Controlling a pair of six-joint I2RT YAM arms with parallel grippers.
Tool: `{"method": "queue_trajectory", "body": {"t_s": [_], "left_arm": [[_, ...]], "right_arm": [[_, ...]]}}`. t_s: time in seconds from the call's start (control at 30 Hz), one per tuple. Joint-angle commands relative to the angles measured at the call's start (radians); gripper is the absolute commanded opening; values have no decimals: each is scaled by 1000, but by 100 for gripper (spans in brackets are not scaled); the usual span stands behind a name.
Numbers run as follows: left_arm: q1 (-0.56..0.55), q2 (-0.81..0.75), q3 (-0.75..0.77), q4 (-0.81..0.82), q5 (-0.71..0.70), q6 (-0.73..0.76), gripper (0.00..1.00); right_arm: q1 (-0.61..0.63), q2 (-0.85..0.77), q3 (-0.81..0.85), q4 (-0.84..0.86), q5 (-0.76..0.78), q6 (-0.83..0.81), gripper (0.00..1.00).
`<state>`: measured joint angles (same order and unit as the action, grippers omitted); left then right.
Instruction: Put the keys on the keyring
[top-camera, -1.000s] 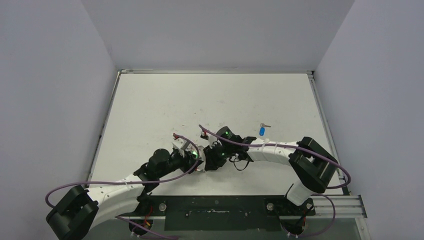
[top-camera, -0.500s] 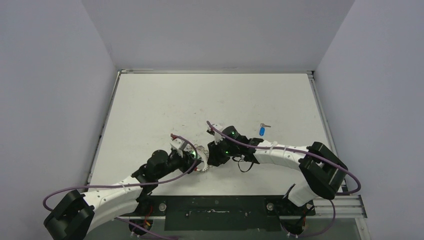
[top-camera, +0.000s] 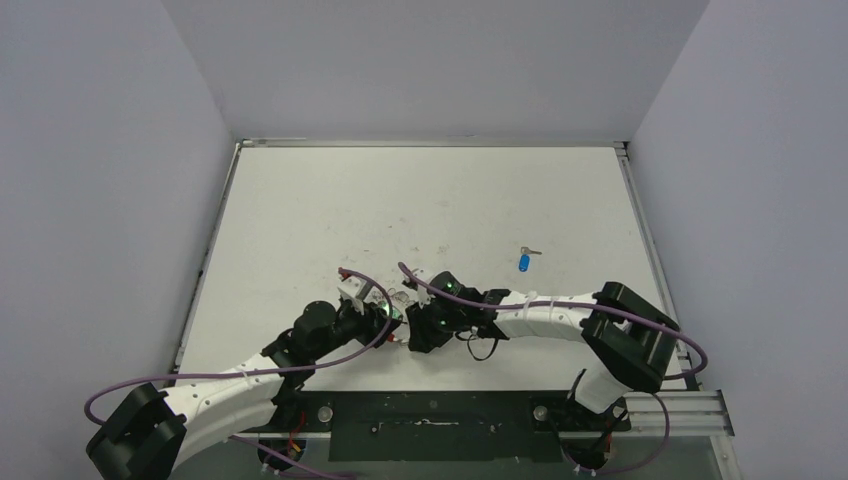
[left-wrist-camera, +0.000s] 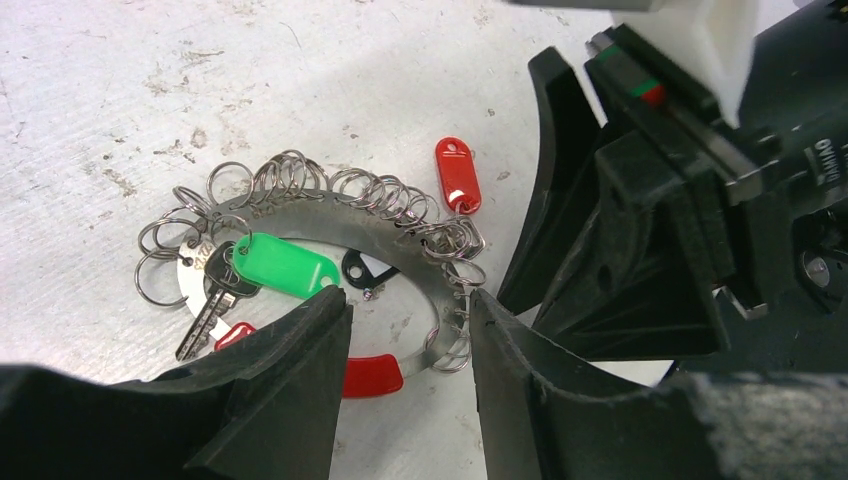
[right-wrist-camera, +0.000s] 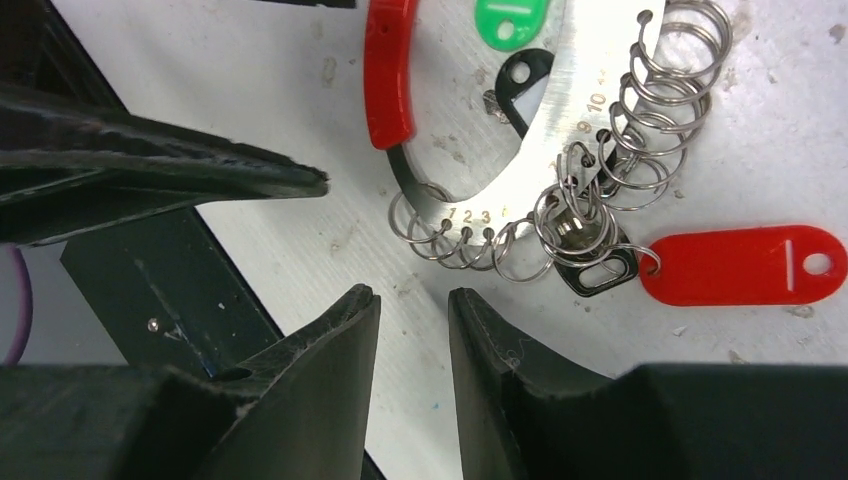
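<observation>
The keyring (left-wrist-camera: 320, 213) is a flat silvery crescent with several small wire rings and a short red curved section (left-wrist-camera: 372, 375). It lies on the table between both grippers (top-camera: 401, 304). The green key (left-wrist-camera: 285, 265) lies inside the crescent, its metal blade pointing down-left. The blue key (top-camera: 524, 262) lies alone to the right. My left gripper (left-wrist-camera: 405, 305) is open and empty, its fingers astride the ring's lower edge. My right gripper (right-wrist-camera: 410, 295) is open and empty, just short of the ring (right-wrist-camera: 580, 70). The green tag (right-wrist-camera: 510, 18) shows at the top edge there.
A red-tagged key (left-wrist-camera: 457, 188) hangs off the ring's outer side (right-wrist-camera: 740, 265). A small black tag (left-wrist-camera: 362, 270) lies inside the crescent. The two grippers nearly touch above the ring (top-camera: 398, 318) (top-camera: 413, 335). The table's dark front edge (right-wrist-camera: 150, 300) is close by.
My right gripper has shifted only slightly toward the near edge, staying by the ring beside the left gripper. The left arm shifted slightly. The blue key has not moved.
</observation>
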<state>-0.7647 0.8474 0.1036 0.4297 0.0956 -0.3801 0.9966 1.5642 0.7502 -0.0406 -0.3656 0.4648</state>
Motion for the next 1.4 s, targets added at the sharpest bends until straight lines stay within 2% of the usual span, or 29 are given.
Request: {"method": "queue_trajectory", "body": {"t_s": [0.0,0.2,0.5,0.77,0.93,1.07,1.37], "left_arm": [[-5,-13,-2,12,-13,-5,45],[-5,-23,-1,3,-16,-2,45],[-6,-42,-4,-12,-19,4,45],[-5,-44,-7,-12,-20,9,46],[-6,-41,-10,-8,-18,9,46],[-5,-27,-6,6,-14,9,46],[-6,-13,-4,14,-12,6,46]], "right_arm": [[5,47,24,44,53,35,34],[3,95,88,-11,129,13,34],[-25,41,111,-13,291,-13,34],[-108,-69,-7,157,231,66,35],[-154,-125,-48,179,203,125,38],[-161,-108,-54,174,160,148,37],[-148,-2,-97,299,70,228,30]]}}
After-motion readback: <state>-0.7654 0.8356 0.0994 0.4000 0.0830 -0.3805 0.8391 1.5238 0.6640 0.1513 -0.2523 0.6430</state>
